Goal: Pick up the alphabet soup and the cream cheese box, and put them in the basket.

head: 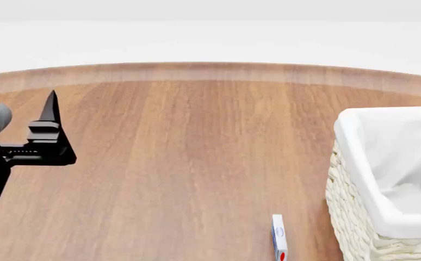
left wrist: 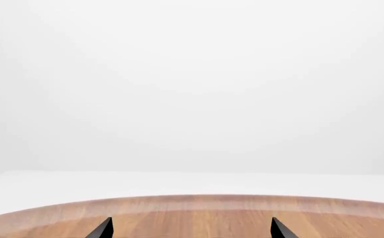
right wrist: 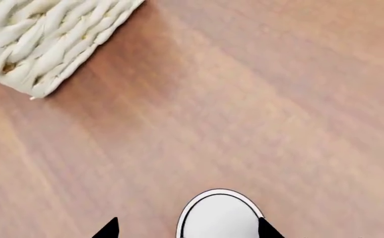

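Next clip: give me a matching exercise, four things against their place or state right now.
Things:
1. basket
2. cream cheese box
3. left tool
4. white-topped can

Descriptions:
a. open, holding nothing
b. on the table, just left of the basket
c. shows only in the right wrist view
d. at the head view's right edge, lined with white cloth

Pairs: 1-d, 2-b, 3-a, 4-c

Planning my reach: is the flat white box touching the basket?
Apart. The head view shows bare wood between the box and the basket.
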`<state>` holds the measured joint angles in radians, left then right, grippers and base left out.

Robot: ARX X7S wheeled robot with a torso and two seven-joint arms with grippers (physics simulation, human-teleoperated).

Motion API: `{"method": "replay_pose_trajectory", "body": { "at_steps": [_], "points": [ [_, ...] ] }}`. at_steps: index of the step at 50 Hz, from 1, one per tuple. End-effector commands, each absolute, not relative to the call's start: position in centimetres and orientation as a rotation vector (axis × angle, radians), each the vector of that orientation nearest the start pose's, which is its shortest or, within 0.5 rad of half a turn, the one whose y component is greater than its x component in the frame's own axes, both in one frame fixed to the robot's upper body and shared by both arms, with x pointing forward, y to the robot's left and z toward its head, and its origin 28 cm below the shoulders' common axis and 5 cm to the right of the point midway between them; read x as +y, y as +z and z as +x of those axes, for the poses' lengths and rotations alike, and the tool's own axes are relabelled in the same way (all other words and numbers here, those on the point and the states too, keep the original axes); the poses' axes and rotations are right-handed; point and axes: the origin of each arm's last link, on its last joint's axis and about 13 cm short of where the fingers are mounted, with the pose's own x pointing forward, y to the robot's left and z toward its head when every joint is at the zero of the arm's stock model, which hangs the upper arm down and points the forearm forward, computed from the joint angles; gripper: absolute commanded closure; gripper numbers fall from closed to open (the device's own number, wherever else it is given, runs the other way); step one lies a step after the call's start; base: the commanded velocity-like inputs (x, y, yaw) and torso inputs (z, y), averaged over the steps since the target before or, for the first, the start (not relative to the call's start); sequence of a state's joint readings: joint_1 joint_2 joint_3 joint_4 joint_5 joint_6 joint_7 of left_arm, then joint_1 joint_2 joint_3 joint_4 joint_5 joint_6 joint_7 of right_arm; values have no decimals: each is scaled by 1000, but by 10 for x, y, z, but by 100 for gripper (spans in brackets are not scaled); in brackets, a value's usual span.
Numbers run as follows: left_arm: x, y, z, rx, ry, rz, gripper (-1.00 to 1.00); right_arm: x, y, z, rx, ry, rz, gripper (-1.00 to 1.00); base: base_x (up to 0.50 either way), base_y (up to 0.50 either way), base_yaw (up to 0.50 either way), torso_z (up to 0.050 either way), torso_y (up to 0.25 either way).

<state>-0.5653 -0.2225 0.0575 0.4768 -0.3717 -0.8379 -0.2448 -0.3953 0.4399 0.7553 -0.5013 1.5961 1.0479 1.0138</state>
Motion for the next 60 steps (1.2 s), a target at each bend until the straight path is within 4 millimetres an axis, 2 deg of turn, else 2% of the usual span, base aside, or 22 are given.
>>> {"method": "replay_pose_trajectory", "body": {
  "at_steps": [1, 25, 60],
  "points": [
    [220, 192, 275, -162, -6, -17, -100, -216, 100, 89, 795, -701, 497, -100, 0, 0, 0, 0, 0],
    [220, 190, 277, -156, -5, -17, -100, -216, 92, 91, 820, -691, 487, -100, 0, 0, 0, 0, 0],
    [219, 187, 275, -157, -8, -11, -100, -219, 54, 97, 898, -642, 528, -100, 0, 0, 0, 0, 0]
  ]
}}
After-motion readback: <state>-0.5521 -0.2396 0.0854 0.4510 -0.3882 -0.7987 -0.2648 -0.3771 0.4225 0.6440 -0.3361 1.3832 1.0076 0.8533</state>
